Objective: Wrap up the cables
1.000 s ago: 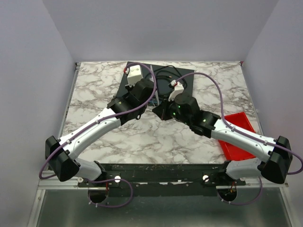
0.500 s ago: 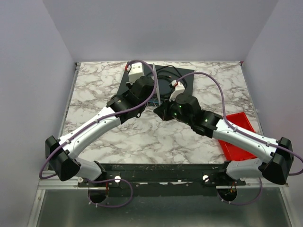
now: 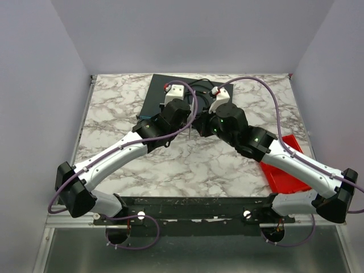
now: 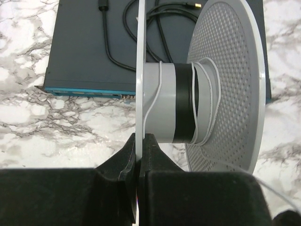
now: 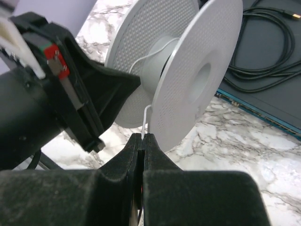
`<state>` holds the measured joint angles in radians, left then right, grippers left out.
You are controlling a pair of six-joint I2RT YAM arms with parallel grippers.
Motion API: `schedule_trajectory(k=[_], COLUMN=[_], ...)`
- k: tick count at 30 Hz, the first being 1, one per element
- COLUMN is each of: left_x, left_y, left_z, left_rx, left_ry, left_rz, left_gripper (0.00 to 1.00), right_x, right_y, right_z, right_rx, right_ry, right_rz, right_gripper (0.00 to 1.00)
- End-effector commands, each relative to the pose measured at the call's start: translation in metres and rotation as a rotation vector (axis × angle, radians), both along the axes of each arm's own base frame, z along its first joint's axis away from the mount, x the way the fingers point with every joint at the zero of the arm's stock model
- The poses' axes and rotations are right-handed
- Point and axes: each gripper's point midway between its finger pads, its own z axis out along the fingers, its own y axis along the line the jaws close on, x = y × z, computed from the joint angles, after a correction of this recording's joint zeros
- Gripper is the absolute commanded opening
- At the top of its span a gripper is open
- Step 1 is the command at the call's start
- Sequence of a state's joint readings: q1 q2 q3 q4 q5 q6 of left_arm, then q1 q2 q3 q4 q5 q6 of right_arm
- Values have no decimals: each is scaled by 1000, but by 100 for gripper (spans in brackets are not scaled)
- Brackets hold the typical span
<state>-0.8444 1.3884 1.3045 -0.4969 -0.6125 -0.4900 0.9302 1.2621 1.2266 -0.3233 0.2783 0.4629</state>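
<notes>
Since a second ago we have swung our right wrist farther out and our left one to the right over the dark flat box, so we judge winding under way. Our left pincer (image 4: 139,141) clenches the spool (image 4: 162,106) by the flange just above it. Our right pincer (image 5: 142,137) nips the white wire (image 5: 146,113), which runs up to the hub. Overhead, the left wrist hides its pincer, and the wire's loose tail is cut off.

Both arms are white with chunky black joints. The left arm (image 3: 114,156) and the right arm (image 3: 296,165) each have a purple hose (image 3: 250,78) looping along them. A small white box (image 3: 174,92) with a red bit sits by each wrist. Tiny green lights (image 3: 219,120) glow on the right arm. The fingers (image 4: 123,165) are black.
</notes>
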Motion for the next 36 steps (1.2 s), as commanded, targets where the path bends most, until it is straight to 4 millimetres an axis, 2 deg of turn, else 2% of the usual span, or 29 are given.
schedule_trajectory(k=[1,5,8,17,20,24,31,36], left_x=[-9,-15,-20,-31,-35,-42,-52,-56], left_y=[-7,-8,-7,-5,-15,-26,-37,-38], left_z=[22,12,8,-3,-5,-10,-29,-39], left_rx=[16,114,189,421,488,581,716,694], left_ry=[-89,-120,-155,-297,-359,-394,-425,-400], left_rz=[-84,-129,-164,-249,-292,-336,-381,-417], left_gripper=[0,0,0,0,0,0,0,0], right_x=[2,3,3,-12,-15,-16,-21,-26], right_y=[-14,-18,-22,-38,-42,-48,-62,-73], right_z=[7,2,-9,-68,-90,-110,-123,-119], right_rx=[-56,-79,-100,-132,-137,-136,-119,-80], right_ry=[-27,-27,-11,104,141,174,205,211], right_rz=[-38,-55,-66,-80,-87,-102,-127,-132], right_gripper=[1,1,1,1,1,1,1,1])
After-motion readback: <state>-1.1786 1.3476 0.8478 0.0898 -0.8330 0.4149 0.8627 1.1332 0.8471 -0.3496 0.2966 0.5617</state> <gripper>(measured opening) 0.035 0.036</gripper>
